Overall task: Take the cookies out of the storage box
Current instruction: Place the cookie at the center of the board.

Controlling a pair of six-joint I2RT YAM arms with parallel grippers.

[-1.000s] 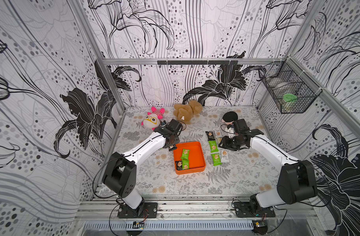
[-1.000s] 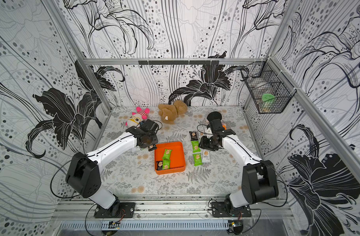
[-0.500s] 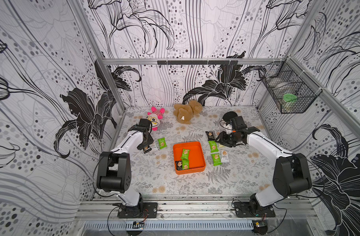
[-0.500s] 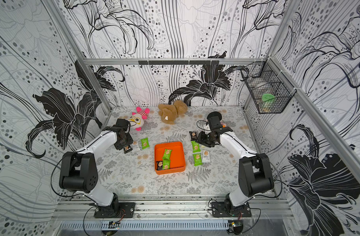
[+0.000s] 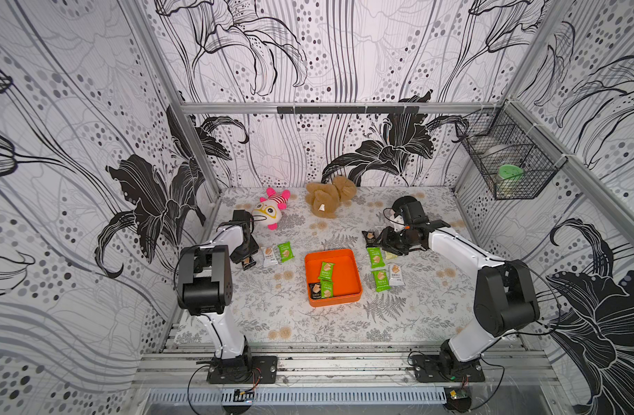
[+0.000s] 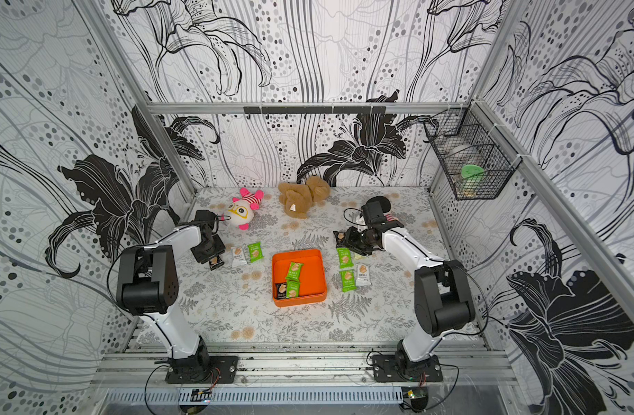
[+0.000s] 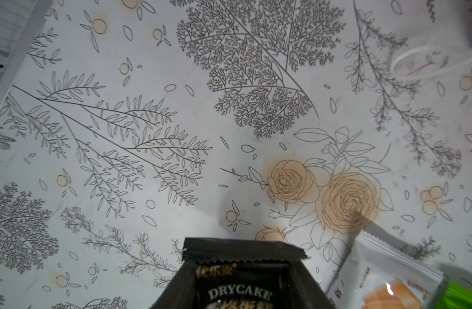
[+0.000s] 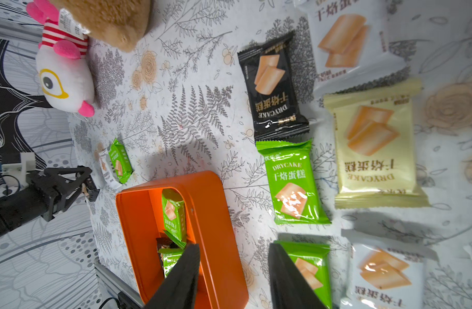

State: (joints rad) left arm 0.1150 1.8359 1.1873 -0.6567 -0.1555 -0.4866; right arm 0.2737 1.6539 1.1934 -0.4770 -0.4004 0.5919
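Just left of the empty, slightly open right gripper (image 8: 233, 250) sits the orange storage box (image 5: 348, 273), three cookie packets (image 5: 326, 270) inside lying roughly front-to-back; right arm is closer, left gripper (image 5: 245, 257) is clamped on a black packet (image 7: 245, 278) well apart.

Black packet (image 7: 240, 281), cut off by the left wrist view's edge; green-lidded item (image 5: 510, 171) in wire basket (image 5: 524, 192), indistinct behind mesh.

glossy plastic-film cookies (image 8: 293, 184), smooth satin orange storage box (image 8: 216, 227), matt printed surface (image 5: 272, 312), fuzzy cloth plush toys (image 5: 330, 197), black metal-wire basket (image 5: 502, 190), bare metal frame (image 5: 236, 107)
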